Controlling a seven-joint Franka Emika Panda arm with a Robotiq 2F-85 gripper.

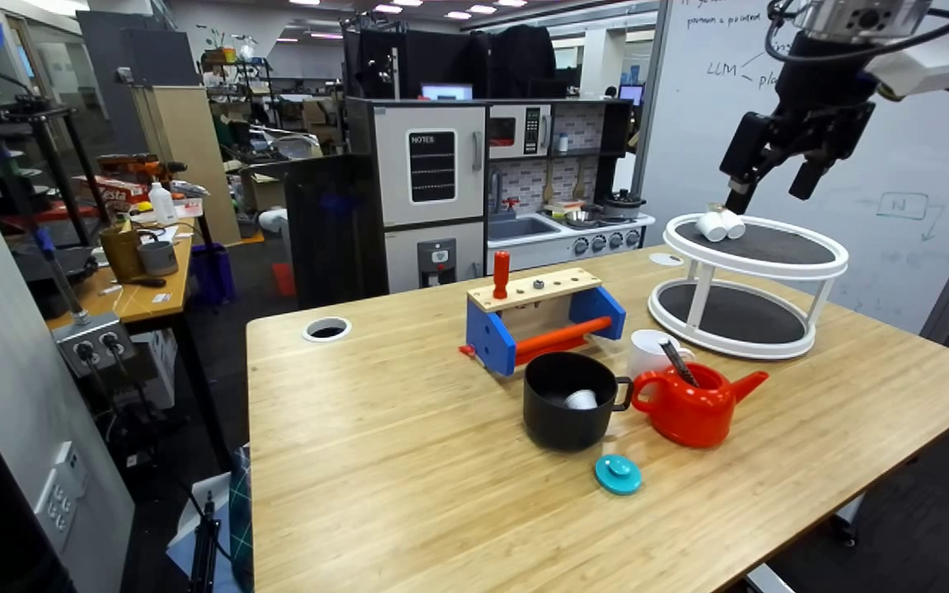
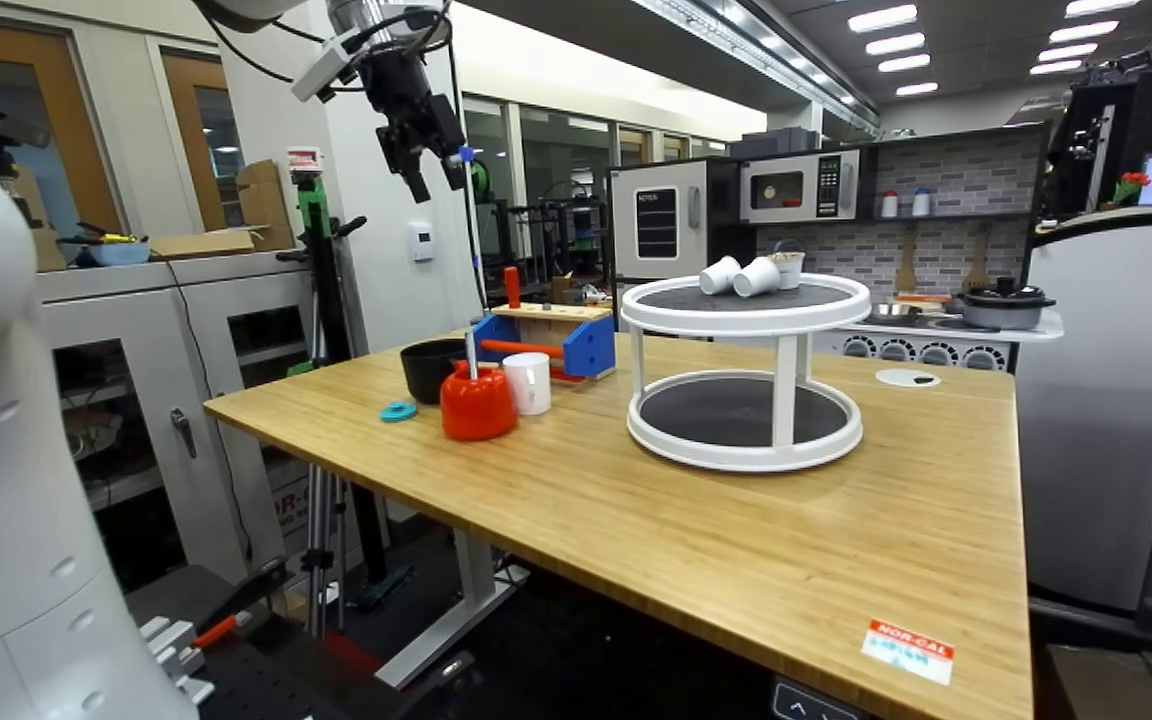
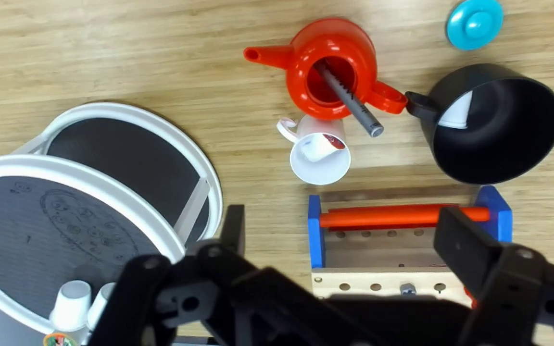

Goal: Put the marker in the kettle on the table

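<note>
The red kettle [image 1: 693,418] stands upright on the wood-grain table [image 1: 376,469]; it also shows in an exterior view [image 2: 476,408] and the wrist view [image 3: 334,37]. The marker [image 3: 354,103], a slim stick that looks grey with dark lettering here, stands tilted in the kettle's opening. Its upper end leans out over the rim, and its lower end is hidden inside; it also shows in both exterior views [image 1: 679,364] [image 2: 471,355]. My gripper [image 1: 771,194] is open and empty, high above the table and well apart from the kettle. Its spread fingers show in the wrist view [image 3: 339,216].
A white mug [image 3: 320,170] stands close beside the kettle. A black pot [image 1: 561,424] holding a white cup is by the kettle's handle. A turquoise lid [image 1: 618,474], a blue-ended toy workbench [image 1: 536,288] and a white two-tier stand [image 1: 759,354] with white cups on top are around.
</note>
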